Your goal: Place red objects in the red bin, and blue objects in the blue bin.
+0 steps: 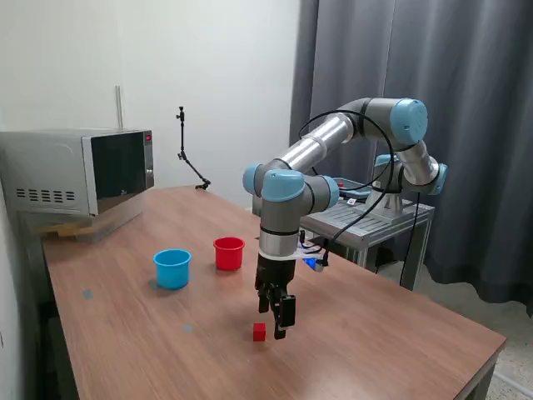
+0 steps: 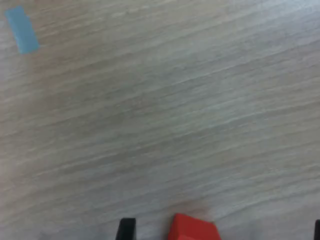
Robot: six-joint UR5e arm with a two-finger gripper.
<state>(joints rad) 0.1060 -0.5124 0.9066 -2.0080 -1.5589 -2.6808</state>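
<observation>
Red cube (image 1: 259,332): it sits on the wooden surface (image 1: 375,325), low and near in the exterior view, just to that view's left of the fingertips — close beside them, and from this angle I cannot tell whether it touches them.
Gripper (image 1: 281,325): it points straight down with its tips at or just above the surface; the fingers stand apart, and nothing is clamped between them.
Wrist view: the red cube (image 2: 194,227) shows at the picture's edge, in the gap between one dark finger (image 2: 126,229) and the other, which is only a sliver at the picture's corner — so the cube appears to lie within the open span, though nearer one finger than the other.
Key relation: the cube has no long axis, so the grasp seems to depend on centring the span over it before closing.
Red cup (image 1: 229,253): upright, farther back on the surface and to the exterior view's left of the arm; its inside is not visible.
Light-blue cup (image 1: 172,268): upright, just left of the red cup and apart from it; contents not visible either.
Other cubes: none can be made out on the surface in either view.
Blue tape mark (image 2: 22,29): flat on the surface, well apart from the cube.
</observation>
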